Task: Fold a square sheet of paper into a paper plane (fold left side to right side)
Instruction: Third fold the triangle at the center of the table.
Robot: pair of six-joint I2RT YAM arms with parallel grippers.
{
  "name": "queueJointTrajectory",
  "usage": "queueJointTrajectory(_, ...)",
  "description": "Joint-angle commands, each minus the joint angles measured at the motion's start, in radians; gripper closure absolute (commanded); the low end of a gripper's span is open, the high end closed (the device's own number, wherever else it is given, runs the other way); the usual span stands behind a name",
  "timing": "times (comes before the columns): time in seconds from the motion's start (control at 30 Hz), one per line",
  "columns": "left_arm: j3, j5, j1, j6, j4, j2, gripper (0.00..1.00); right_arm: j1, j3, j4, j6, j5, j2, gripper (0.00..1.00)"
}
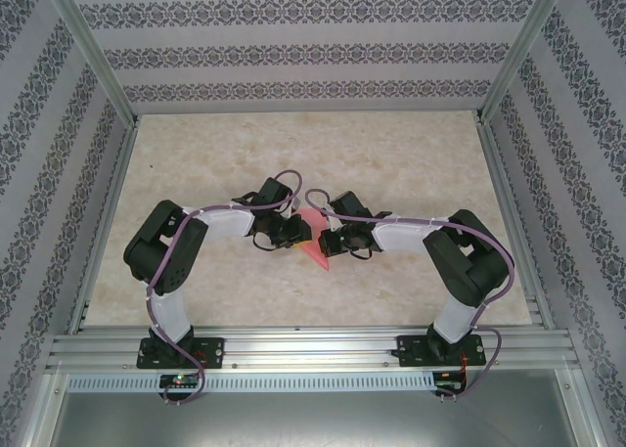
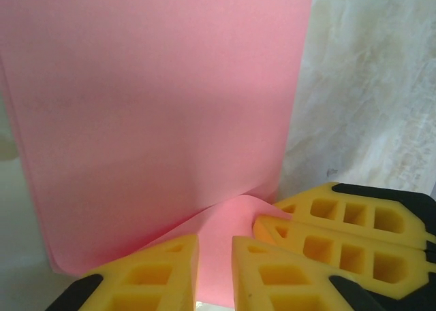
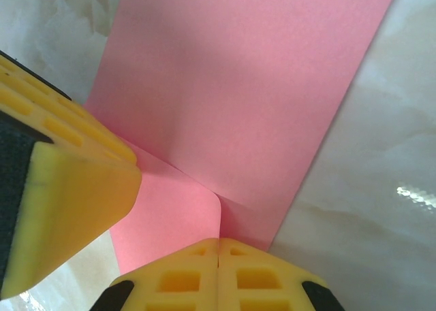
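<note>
Springback risk: unpinned flap on square sheet of paper.
Left claw was barely parted, gripping nothing; right claw shut, flap edge at its tips.

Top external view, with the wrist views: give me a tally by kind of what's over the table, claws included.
Pink paper sheet: 1
Claws: 2 (left claw, right claw)
Total: 3

The square sheet of paper lies mid-table between the left claw and right claw.
</note>
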Motion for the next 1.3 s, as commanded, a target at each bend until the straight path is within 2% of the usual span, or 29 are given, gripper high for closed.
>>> queueJointTrajectory(0.0, -0.015, -0.024, -0.010, 0.028, -0.022, 0.015, 0.79, 0.006, -0.007, -0.064, -0.023, 0.043, 0.051, 0.99)
queueJointTrajectory(0.43, -0.060, -0.059, -0.010, 0.036, -0.025, 0.038, 0.80, -0.001, 0.005, -0.055, -0.010, 0.011, 0.011, 0.96)
queueJointTrajectory(0.7, -0.072, -0.086, -0.010, 0.043, -0.038, 0.054, 0.80, -0.024, 0.060, -0.112, 0.014, 0.003, -0.102, 0.76)
queueJointTrajectory(0.87, -0.074, -0.089, -0.010, 0.041, -0.035, 0.051, 0.81, -0.043, 0.048, -0.191, 0.014, 0.015, -0.235, 0.70)
queueJointTrajectory(0.97, -0.071, -0.091, -0.011, 0.041, -0.037, 0.049, 0.81, -0.045, 0.012, -0.197, 0.050, -0.064, -0.295, 0.70)
queueJointTrajectory(1.13, -0.066, -0.094, -0.011, 0.042, -0.038, 0.049, 0.81, -0.009, -0.071, -0.027, 0.260, -0.258, -0.282, 0.71)
queueJointTrajectory(1.27, -0.065, -0.095, -0.014, 0.043, -0.039, 0.049, 0.81, 0.029, -0.071, 0.017, 0.311, -0.278, -0.216, 0.72)
